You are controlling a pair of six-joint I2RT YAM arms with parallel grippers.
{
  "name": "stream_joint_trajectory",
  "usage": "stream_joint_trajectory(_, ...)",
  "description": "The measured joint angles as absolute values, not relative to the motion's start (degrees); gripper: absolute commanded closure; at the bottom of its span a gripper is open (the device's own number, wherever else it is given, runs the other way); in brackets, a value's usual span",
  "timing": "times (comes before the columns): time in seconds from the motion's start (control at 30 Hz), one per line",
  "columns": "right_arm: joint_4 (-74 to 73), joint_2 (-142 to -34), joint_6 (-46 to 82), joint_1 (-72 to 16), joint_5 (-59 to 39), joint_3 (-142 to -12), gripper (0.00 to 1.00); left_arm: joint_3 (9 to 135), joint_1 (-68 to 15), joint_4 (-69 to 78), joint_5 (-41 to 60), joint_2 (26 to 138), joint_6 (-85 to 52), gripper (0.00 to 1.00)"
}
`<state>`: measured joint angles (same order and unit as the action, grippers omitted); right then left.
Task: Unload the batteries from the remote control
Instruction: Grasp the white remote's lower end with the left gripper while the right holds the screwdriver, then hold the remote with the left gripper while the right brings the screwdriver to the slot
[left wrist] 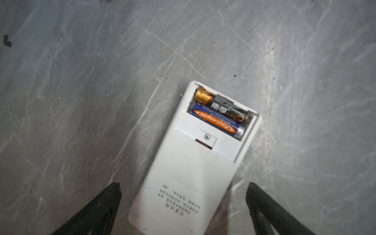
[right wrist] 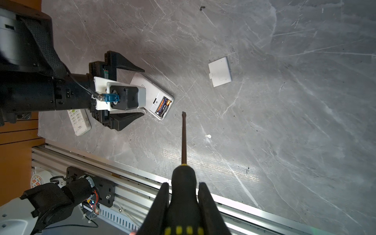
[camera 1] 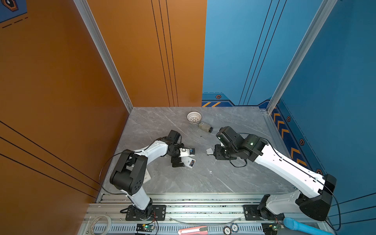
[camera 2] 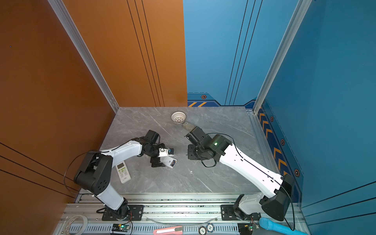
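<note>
In a top view, the remote control [camera 1: 188,162] is lying back-up near the middle of the surface [camera 1: 162,126], with its open compartment end pointing toward 4 o'clock. The batteries [left wrist: 219,116] are sitting inside it side by side, their long axes running crosswise to the remote. The left pincer [left wrist: 183,185] is standing wide open astride the remote, gripping nothing. The right pincer [right wrist: 183,184] is clamping the screwdriver [right wrist: 184,138] by its handle.
</note>
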<state>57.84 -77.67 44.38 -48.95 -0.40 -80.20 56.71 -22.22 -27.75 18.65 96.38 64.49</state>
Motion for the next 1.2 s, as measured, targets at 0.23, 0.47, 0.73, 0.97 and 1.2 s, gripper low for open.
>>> stream_joint_trajectory(0.23,57.0,-75.8,44.6,-49.8,-1.6,-77.8,1.00,59.1,-22.2,-28.6,16.5,99.7,64.4,0.00)
stream_joint_trajectory(0.47,56.1,-74.9,44.6,-50.0,-1.6,-77.4,1.00,59.9,-21.8,-31.2,15.1,101.0,63.5,0.08)
stream_joint_trajectory(0.73,55.9,-74.9,44.3,-49.6,-1.9,-77.4,1.00,59.7,-22.0,-33.0,15.0,101.0,60.0,0.26)
stream_joint_trajectory(0.97,55.9,-74.9,43.4,-47.3,-2.7,-77.3,1.00,54.7,-24.4,-31.7,14.8,96.8,56.4,0.38)
stream_joint_trajectory(1.2,55.7,-74.7,42.1,-43.7,-3.4,-75.3,1.00,51.4,-31.5,-27.7,10.7,93.7,49.5,0.56)
